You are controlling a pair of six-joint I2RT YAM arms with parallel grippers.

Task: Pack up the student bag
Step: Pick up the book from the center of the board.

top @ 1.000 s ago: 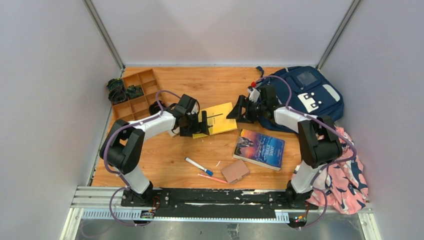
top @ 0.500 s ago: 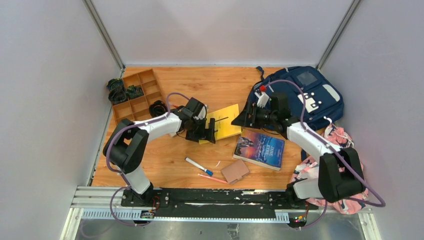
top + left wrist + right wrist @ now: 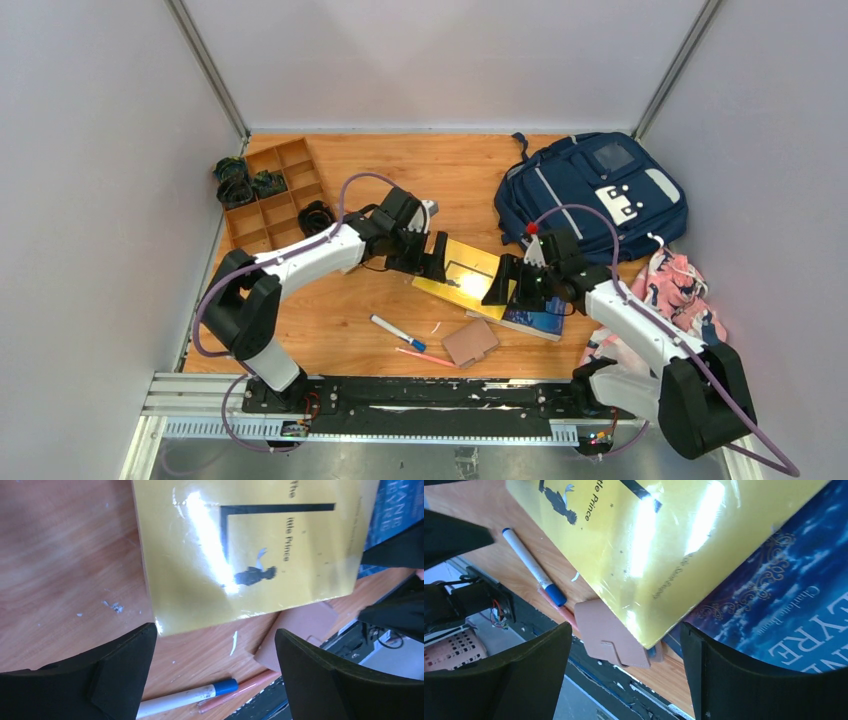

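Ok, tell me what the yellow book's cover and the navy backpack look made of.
Yellow paperback book: glossy cover, probably laminated card or a clear plastic wrap; bright glare streaks run across it. Large navy blue backpack: matte woven fabric, likely nylon or polyester; it slumps softly, has light grey stripes and shows no shine.

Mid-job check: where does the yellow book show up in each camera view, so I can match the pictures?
Top external: the yellow book is held up over mid-table between the two grippers, its right end over the blue book.
Left wrist: the yellow book fills the upper middle of the frame.
Right wrist: the yellow book fills the upper middle, with the blue book at right.
Shared landmark: the blue-capped white marker, visible in all three.
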